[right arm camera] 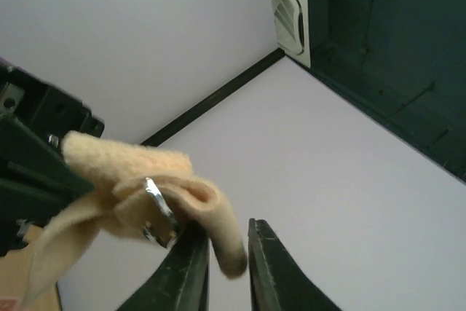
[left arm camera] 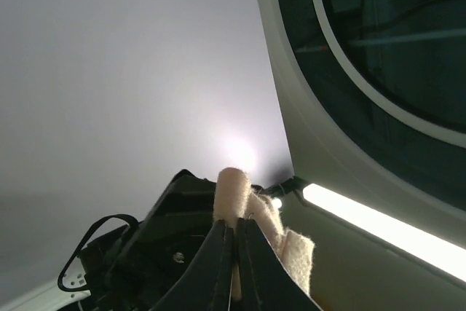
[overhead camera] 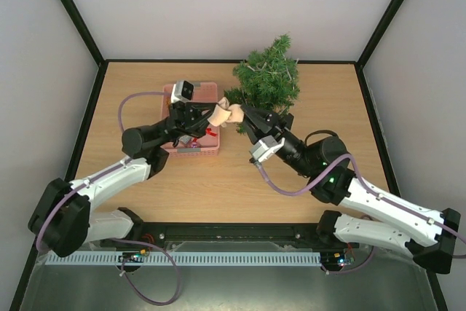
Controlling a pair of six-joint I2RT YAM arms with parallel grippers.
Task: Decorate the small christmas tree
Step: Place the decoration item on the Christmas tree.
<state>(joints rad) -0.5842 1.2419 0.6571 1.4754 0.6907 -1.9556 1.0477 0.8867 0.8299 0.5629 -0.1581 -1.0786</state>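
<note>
The left gripper [overhead camera: 217, 113] is clamped on a beige felt bow [overhead camera: 228, 114] over the pink basket's [overhead camera: 210, 89] right edge, the right gripper [right arm camera: 226, 228] is narrowly parted around its loop with the grip unclear, and the small christmas tree [overhead camera: 269, 78] stands just behind at the table's [overhead camera: 218, 194] far edge, with bare wood nearer.

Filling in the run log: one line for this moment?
left gripper: shut on beige felt ornament | right gripper: slightly parted around it | small christmas tree: close behind

Basket [overhead camera: 207, 89]: pink plastic, left of table centre; red item [overhead camera: 212, 132] inside.
Felt piece [overhead camera: 226, 114]: beige, raised beside basket's right edge; metal ring [right arm camera: 159, 210] attached.
Table [overhead camera: 218, 194]: wood surface.
</note>
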